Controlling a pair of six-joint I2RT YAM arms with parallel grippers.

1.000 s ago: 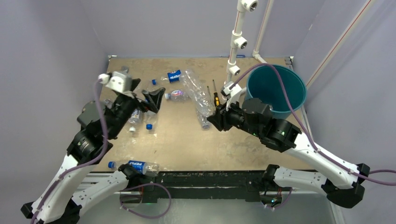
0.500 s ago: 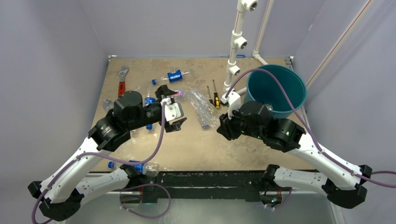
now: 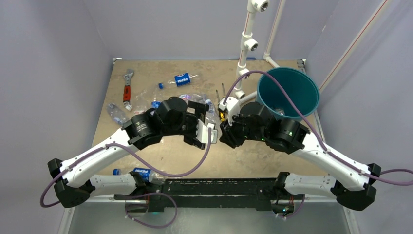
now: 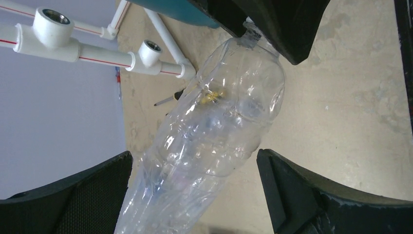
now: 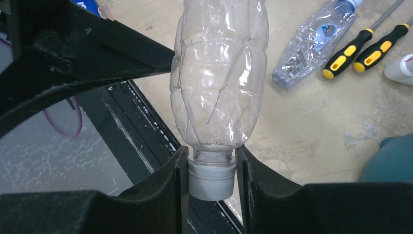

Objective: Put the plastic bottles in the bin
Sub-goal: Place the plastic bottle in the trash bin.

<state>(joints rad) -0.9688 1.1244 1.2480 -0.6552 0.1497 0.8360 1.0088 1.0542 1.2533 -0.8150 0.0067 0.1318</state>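
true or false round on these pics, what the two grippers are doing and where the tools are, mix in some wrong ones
1. The right gripper is shut on the big clear bottle at its cap. True.
2. The left gripper is clamped on that bottle. False: its jaws stand open, one on each side of the bottle's body.
3. The red-handled wrench lies in the bin. False: it lies on the table, at the far left.
4. Two yellow-and-black screwdrivers lie side by side on the table. True.

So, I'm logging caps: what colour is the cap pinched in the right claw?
Pale grey, nearly white. Cap of the clear bottle: best in the right wrist view.
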